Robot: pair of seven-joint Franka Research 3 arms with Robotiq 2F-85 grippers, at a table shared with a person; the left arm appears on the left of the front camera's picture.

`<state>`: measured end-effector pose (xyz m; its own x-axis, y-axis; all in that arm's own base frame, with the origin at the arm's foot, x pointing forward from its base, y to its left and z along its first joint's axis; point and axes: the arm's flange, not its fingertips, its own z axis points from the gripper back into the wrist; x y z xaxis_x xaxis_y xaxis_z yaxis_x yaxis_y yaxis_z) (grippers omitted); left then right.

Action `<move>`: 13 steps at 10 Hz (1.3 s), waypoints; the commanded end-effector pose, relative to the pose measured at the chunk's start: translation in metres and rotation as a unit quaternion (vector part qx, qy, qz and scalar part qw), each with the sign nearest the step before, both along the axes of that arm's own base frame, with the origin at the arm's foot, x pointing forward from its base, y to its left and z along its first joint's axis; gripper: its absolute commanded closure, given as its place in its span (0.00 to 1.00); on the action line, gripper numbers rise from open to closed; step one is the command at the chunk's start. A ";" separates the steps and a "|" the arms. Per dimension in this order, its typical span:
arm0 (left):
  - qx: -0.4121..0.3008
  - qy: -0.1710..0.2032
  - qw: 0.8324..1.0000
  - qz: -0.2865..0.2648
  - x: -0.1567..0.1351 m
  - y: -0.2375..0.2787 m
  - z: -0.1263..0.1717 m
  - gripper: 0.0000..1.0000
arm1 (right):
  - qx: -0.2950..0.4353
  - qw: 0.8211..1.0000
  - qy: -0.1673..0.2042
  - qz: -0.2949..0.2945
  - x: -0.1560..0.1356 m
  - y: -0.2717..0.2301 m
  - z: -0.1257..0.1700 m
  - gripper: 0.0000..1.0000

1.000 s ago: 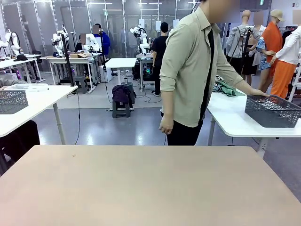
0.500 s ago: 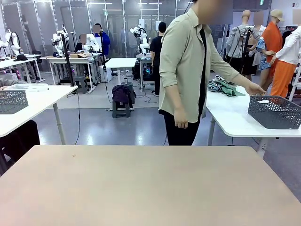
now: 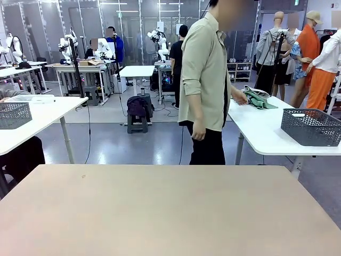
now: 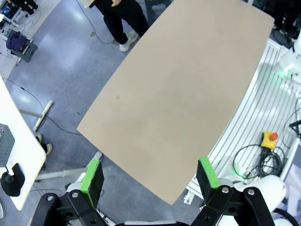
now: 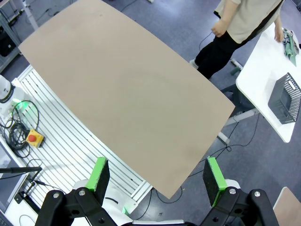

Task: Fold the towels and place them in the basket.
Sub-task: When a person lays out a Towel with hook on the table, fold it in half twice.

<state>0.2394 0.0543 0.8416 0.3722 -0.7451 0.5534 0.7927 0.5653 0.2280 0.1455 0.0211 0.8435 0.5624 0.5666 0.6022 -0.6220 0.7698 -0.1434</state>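
Front view, room: a large lab hall with glass partitions at the back; a bare tan surface [image 3: 170, 213] spreads across the foreground
Front view, person: a person [image 3: 205, 74] in a pale green shirt and dark trousers stands beyond the tan surface's far edge, turned toward a white side surface [image 3: 256, 130] at picture right; one hand [image 3: 240, 97] reaches to the near edge of the towels; whether it grips them I cannot tell
Front view, towels: the towels [image 3: 260, 100] lie in a crumpled green heap on the white side surface, well apart from the tan surface
Front view, basket: the basket [image 3: 310, 126], dark grey mesh, stands upright on that same white surface, near the towels and apart from them, toward picture right
Left wrist view, surface: the tan surface [image 4: 178, 94] seen from high above; the person's dark trousers [image 4: 120, 19] at the top edge
Left wrist view, tool: the left tool [image 4: 150, 175] hangs over the surface's near edge; its green pads stand wide apart with nothing between them
Right wrist view, surface: the tan surface [image 5: 122, 94] from high above; the person [image 5: 235, 28] at its far side; beyond, the white side surface [image 5: 258, 84] carries the basket [image 5: 285, 96] and, farther along, the towels [image 5: 288, 42]
Right wrist view, tool: the right tool [image 5: 155, 174] is wide, holding nothing; a yellow box with a red button [image 5: 33, 138] sits on the ribbed rail below
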 end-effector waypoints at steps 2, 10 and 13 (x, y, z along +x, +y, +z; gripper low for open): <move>-0.001 -0.003 1.000 -0.008 -0.002 -0.001 0.001 0.00 | 0.002 1.000 -0.003 0.005 -0.001 0.000 0.001 0.00; -0.001 -0.003 1.000 -0.008 -0.002 -0.001 0.001 0.00 | 0.002 1.000 -0.003 0.005 -0.001 0.000 0.001 0.00; -0.001 -0.003 1.000 -0.008 -0.002 -0.001 0.001 0.00 | 0.002 1.000 -0.003 0.005 -0.001 0.000 0.001 0.00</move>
<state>0.2394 0.0543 0.8416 0.3722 -0.7451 0.5534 0.7927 0.5654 0.2280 0.1455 0.0211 0.8435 0.5624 0.5666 0.6022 -0.6220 0.7698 -0.1434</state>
